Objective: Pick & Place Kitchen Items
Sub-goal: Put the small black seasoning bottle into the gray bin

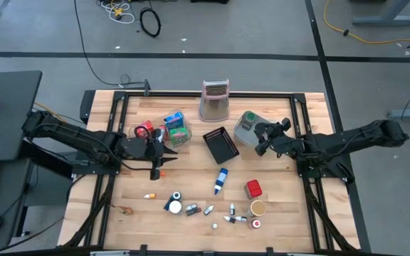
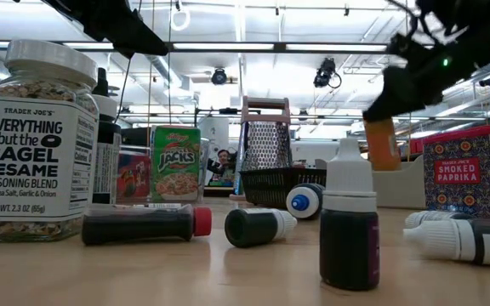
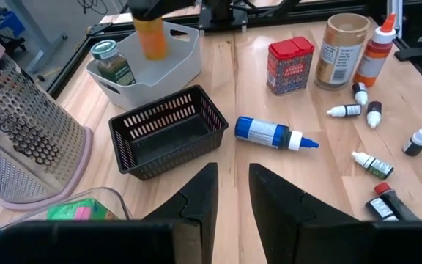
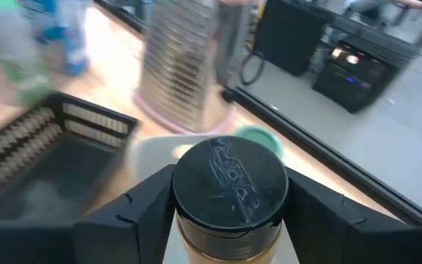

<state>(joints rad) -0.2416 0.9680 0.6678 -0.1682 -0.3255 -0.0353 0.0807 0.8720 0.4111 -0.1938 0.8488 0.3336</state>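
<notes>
Jar label: Trader Joe's Everything but the Bagel seasoning jar (image 2: 37, 140), readable in low view only.
Right gripper (image 4: 229, 202): fingers clamp black-lidded spice jar (image 4: 229, 192) above grey bin (image 1: 246, 128).
Left gripper (image 3: 231, 192): fingers narrow, empty.

bright overhead light, blurred wrist view

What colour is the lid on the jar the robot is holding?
Black. The right wrist view shows it best: the jar's lid sits between the right gripper's fingers.
</notes>
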